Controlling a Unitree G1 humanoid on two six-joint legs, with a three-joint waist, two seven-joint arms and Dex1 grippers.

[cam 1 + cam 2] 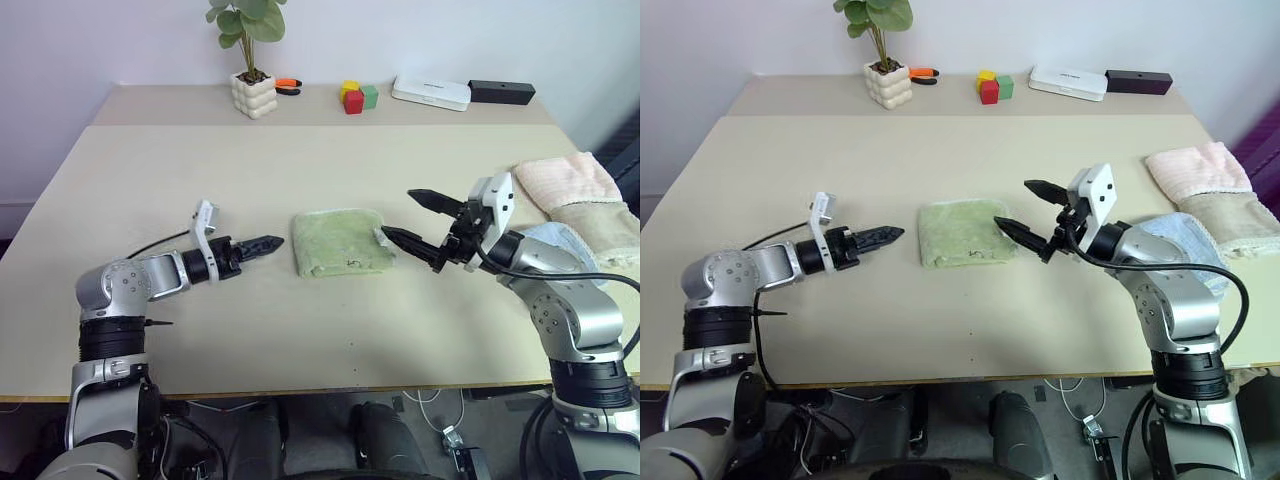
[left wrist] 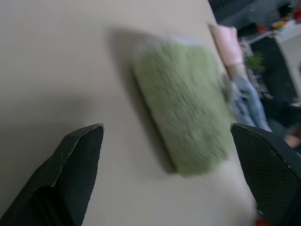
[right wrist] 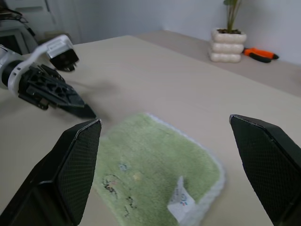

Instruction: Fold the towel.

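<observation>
Light green terry towel [image 1: 341, 241] lies folded, compact, mid-table between my grippers. My left gripper [image 1: 262, 245] just left of it, fingers spread; right gripper [image 1: 415, 218] at right edge, spread, empty. Risk: finger snagging white tag [image 3: 181, 201], dragging fold open.

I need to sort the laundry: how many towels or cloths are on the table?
4. The green towel lies at the centre; a pink towel, a cream towel and a light blue cloth lie at the right edge. More may be hidden.
</observation>
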